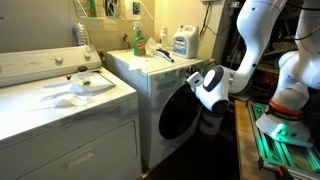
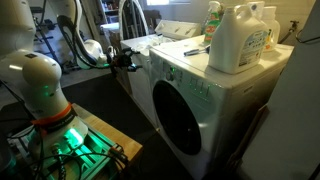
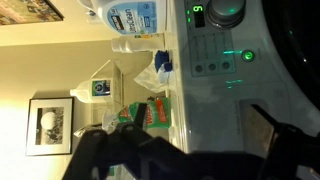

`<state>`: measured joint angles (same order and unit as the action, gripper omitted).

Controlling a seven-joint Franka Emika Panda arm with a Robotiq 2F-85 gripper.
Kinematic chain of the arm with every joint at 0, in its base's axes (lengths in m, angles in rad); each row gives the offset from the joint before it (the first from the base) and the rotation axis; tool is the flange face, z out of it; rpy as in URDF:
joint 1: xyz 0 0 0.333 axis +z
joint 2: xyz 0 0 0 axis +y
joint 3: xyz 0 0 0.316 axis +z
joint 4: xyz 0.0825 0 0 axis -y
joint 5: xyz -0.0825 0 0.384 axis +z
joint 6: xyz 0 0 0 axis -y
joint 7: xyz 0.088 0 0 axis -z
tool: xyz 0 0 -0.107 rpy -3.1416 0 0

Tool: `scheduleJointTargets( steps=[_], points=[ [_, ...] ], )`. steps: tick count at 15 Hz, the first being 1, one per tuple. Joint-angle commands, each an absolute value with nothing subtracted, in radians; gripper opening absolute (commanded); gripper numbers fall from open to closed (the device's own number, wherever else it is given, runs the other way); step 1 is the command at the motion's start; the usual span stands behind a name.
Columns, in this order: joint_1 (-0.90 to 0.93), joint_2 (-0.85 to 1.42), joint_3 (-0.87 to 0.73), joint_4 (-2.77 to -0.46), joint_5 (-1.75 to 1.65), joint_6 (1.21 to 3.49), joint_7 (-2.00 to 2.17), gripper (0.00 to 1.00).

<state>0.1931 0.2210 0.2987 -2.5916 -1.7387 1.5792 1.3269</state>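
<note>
A white front-load washer (image 1: 150, 80) with a dark round door (image 1: 180, 112) shows in both exterior views (image 2: 180, 125). My gripper (image 1: 210, 122) hangs beside the door's edge, close to the washer's front; it also shows in an exterior view (image 2: 125, 57) by the upper front corner. In the wrist view my two dark fingers (image 3: 185, 150) are spread apart with nothing between them, in front of the washer's detergent drawer and its control panel (image 3: 215, 50) with green lights.
A large detergent jug (image 1: 181, 41) (image 2: 240, 40) (image 3: 130, 20) and a green bottle (image 1: 138, 40) (image 2: 213, 15) stand on the washer. A white dryer (image 1: 60, 115) with white items (image 1: 85, 85) on top stands beside it. My base glows green (image 2: 60, 140).
</note>
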Motion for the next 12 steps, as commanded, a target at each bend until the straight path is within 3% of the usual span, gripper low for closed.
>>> scheduleJointTargets(
  steps=[1,8,12],
  points=[
    [0.203,0.224,0.289,-2.587,-1.736,1.579,1.327,1.00],
    [0.195,0.360,0.260,-2.499,-1.866,1.595,1.366,1.00],
    [0.209,0.487,0.236,-2.418,-1.961,1.492,1.373,1.00]
  ],
)
